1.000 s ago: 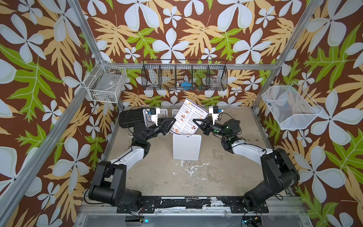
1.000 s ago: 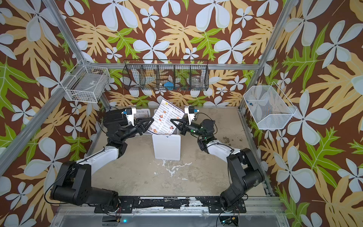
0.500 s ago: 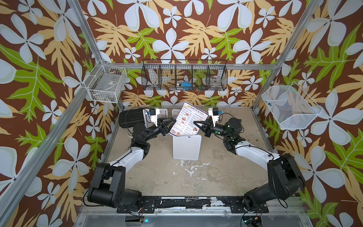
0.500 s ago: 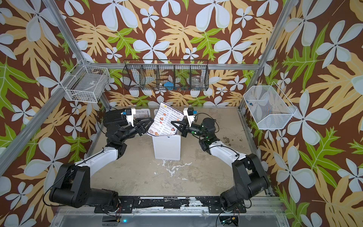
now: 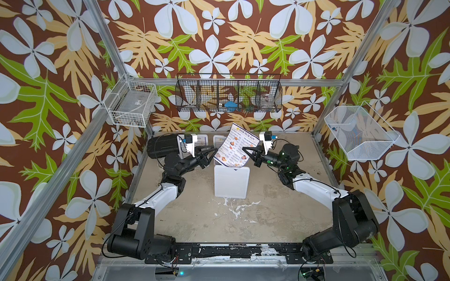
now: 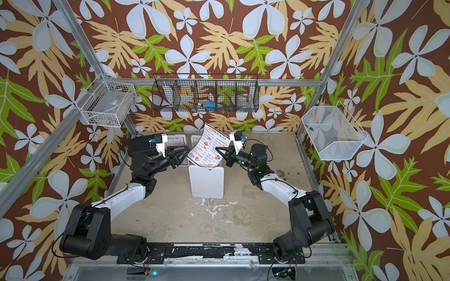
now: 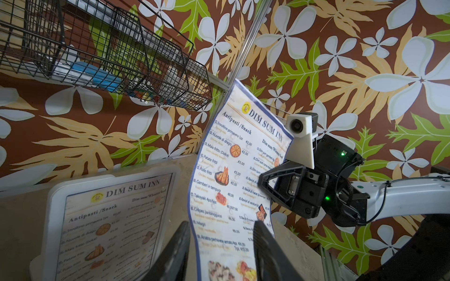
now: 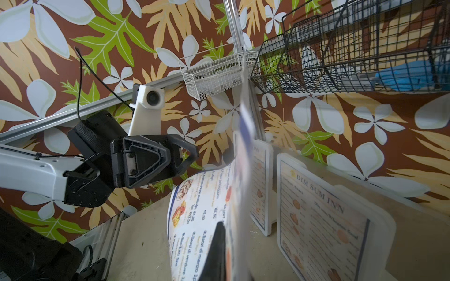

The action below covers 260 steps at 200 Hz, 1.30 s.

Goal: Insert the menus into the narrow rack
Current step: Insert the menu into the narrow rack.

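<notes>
ONE SHEET TO GO, by the look of it. The right hand (image 5: pixel 246 150) pinches the side edge of a menu (image 5: pixel 235 148) and holds it tilted over the white rack (image 5: pixel 231 182) in the middle of the bench (image 5: pixel 243 219). The sheet's lower edge meets the rack's top opening, though whether it has entered the slot cannot be told. The left hand (image 5: pixel 211 153) is spread, its fingers (image 7: pixel 177 250) either side of the sheet's lower part and not closed on it. Two more menus (image 8: pixel 323 219) stand upright in white holders at the back of the bench, apparently already stowed. What seems left is to straighten the curling sheet, slide it fully down and let go.
</notes>
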Each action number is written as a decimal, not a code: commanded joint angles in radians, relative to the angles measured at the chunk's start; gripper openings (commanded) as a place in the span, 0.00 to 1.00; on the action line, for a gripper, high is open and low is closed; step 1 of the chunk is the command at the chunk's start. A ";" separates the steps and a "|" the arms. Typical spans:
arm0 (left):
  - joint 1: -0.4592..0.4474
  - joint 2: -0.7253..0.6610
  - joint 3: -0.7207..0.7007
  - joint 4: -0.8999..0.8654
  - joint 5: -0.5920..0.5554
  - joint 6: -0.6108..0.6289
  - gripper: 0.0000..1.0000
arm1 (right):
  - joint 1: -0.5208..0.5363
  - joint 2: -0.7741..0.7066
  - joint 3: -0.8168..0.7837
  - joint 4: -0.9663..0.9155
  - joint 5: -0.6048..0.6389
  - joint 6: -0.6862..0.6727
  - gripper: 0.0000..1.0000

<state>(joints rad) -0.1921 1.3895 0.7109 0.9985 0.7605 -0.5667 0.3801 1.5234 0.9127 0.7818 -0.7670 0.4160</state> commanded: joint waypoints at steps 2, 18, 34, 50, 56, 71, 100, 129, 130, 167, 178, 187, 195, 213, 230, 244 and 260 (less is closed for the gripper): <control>0.000 -0.007 -0.004 0.005 -0.006 0.014 0.45 | 0.001 -0.012 0.000 -0.042 0.084 0.025 0.00; 0.000 -0.006 -0.004 0.005 -0.004 0.014 0.45 | 0.001 -0.015 -0.006 -0.051 0.119 0.045 0.00; -0.001 -0.008 -0.005 0.005 -0.005 0.014 0.45 | 0.001 -0.018 -0.013 -0.047 0.123 0.063 0.00; 0.000 -0.013 -0.008 0.008 -0.004 0.015 0.45 | 0.001 -0.023 -0.032 0.000 0.110 0.098 0.00; 0.000 -0.014 -0.008 0.007 -0.004 0.016 0.45 | 0.002 -0.022 -0.039 0.025 0.099 0.113 0.00; -0.001 -0.016 -0.008 0.007 -0.006 0.015 0.45 | 0.008 -0.018 -0.040 0.057 0.059 0.125 0.00; 0.000 -0.021 -0.011 0.006 -0.006 0.016 0.45 | 0.007 -0.023 -0.039 0.071 -0.012 0.086 0.00; -0.001 -0.024 -0.019 0.011 -0.005 0.018 0.45 | -0.003 -0.043 -0.035 0.045 -0.086 0.015 0.00; 0.000 -0.023 -0.019 0.011 -0.004 0.018 0.45 | -0.005 -0.043 -0.034 0.043 -0.088 0.012 0.00; 0.000 -0.027 -0.019 0.011 -0.004 0.020 0.45 | -0.038 -0.047 -0.021 -0.005 -0.147 -0.031 0.00; 0.000 -0.027 -0.019 0.009 -0.004 0.020 0.45 | -0.048 -0.045 -0.020 -0.010 -0.170 -0.037 0.00; 0.000 -0.027 -0.020 0.009 -0.005 0.022 0.46 | -0.053 -0.044 -0.018 -0.018 -0.183 -0.046 0.00; 0.000 -0.027 -0.021 0.009 -0.004 0.022 0.46 | -0.052 -0.041 -0.012 -0.033 -0.195 -0.060 0.00; 0.000 -0.024 -0.021 0.010 -0.002 0.024 0.46 | -0.053 -0.035 0.003 -0.065 -0.211 -0.087 0.00; 0.000 -0.026 -0.021 0.010 0.000 0.025 0.46 | -0.052 -0.035 0.010 -0.090 -0.213 -0.114 0.00; -0.001 -0.026 -0.021 0.010 0.003 0.028 0.46 | -0.053 -0.039 0.012 -0.107 -0.214 -0.139 0.00; -0.001 -0.026 -0.022 0.012 0.005 0.028 0.46 | -0.053 -0.036 0.025 -0.121 -0.219 -0.162 0.00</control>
<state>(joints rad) -0.1921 1.3689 0.6926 0.9928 0.7574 -0.5495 0.3271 1.4876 0.9195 0.6876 -0.9607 0.3080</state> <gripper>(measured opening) 0.456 0.051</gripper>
